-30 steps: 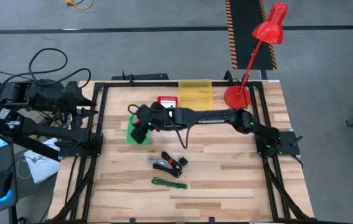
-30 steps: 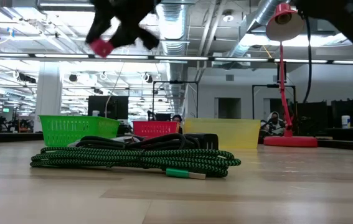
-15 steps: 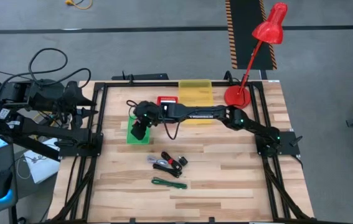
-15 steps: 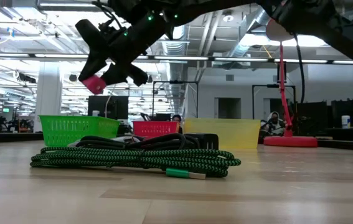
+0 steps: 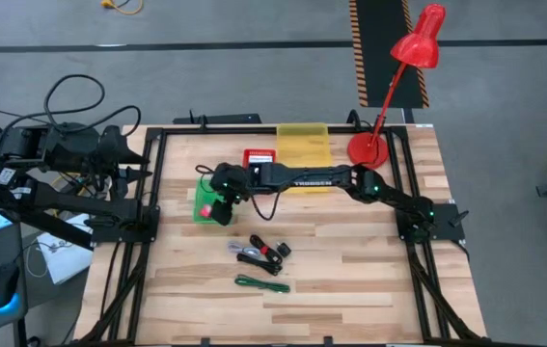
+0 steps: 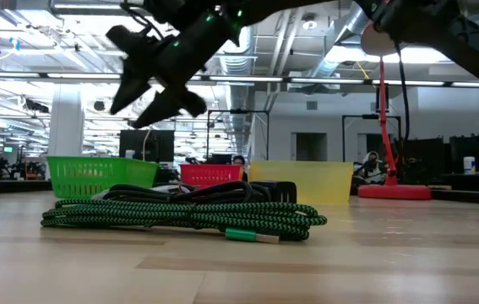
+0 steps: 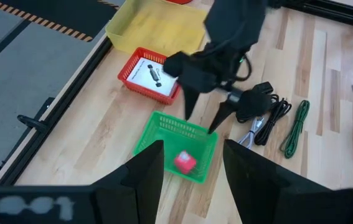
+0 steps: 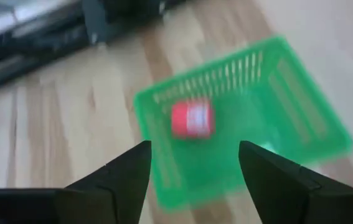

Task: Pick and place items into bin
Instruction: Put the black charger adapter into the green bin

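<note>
My right gripper [image 7: 205, 116] hangs open just above the green bin [image 7: 164, 127], fingers slanting down, nothing between them; it also shows in the high view [image 5: 219, 196] and low view [image 6: 129, 114]. A small red item [image 8: 192, 119] is inside the green bin [image 8: 288, 118], under the open fingers, and shows there in the left wrist view [image 7: 185, 162] and high view [image 5: 205, 209]. A black-and-red cable bundle [image 5: 259, 253] and a thin green cable [image 5: 260, 283] lie on the table nearer the front. My left gripper [image 7: 192, 186] waits open beyond the table's left edge.
A red bin [image 5: 260, 156] holding a white card and a yellow bin [image 5: 303, 145] stand at the far edge. The red desk lamp [image 5: 369, 149] stands at the far right. In the low view the green cable [image 6: 184, 217] lies coiled in front.
My right gripper has come down over the green bin and tipped further downward. Its fingers have opened and let go of the red item, which has dropped from between them into the green bin.
</note>
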You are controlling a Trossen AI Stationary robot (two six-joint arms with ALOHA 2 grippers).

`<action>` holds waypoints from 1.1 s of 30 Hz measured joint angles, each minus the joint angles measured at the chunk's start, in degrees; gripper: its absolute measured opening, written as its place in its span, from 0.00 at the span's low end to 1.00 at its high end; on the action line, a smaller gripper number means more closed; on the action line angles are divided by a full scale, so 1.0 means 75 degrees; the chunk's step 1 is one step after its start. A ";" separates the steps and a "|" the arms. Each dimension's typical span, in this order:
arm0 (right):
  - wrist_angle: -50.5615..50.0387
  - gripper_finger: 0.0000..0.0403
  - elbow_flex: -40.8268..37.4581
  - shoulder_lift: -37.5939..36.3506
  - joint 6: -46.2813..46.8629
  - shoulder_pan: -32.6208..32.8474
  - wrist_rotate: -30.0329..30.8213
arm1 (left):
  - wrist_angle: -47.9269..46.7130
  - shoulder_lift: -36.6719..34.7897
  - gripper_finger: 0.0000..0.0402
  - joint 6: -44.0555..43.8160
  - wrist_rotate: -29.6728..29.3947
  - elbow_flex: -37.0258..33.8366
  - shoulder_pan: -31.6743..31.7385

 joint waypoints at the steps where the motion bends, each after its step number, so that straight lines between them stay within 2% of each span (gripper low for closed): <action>1: -0.0290 0.58 0.0004 -0.0063 -0.0001 0.0039 -0.0029 | 0.0000 0.0000 0.38 0.0000 -0.0002 0.0000 0.0003; 8: -0.3711 0.54 0.0228 -0.0715 0.0100 0.0379 -0.0007 | 0.0003 0.0004 0.38 0.0000 -0.0002 0.0000 0.0002; 13: -0.5058 0.53 0.0282 -0.0928 0.0705 0.0851 -0.0001 | 0.0003 0.0020 0.38 0.0000 -0.0003 0.0000 0.0002; 16: -0.5530 0.53 0.0279 -0.0881 0.0980 0.1158 0.0395 | 0.0003 0.0020 0.38 0.0017 -0.0002 0.0000 0.0000; 22: -0.5413 0.54 0.0020 -0.0843 0.1475 0.1624 0.1478 | 0.0003 0.0020 0.38 0.0077 -0.0003 0.0000 0.0001; 33: -0.5423 0.55 -0.0788 -0.0843 0.2613 0.1984 0.1463 | 0.0003 0.0020 0.38 0.0003 -0.0002 0.0000 0.0002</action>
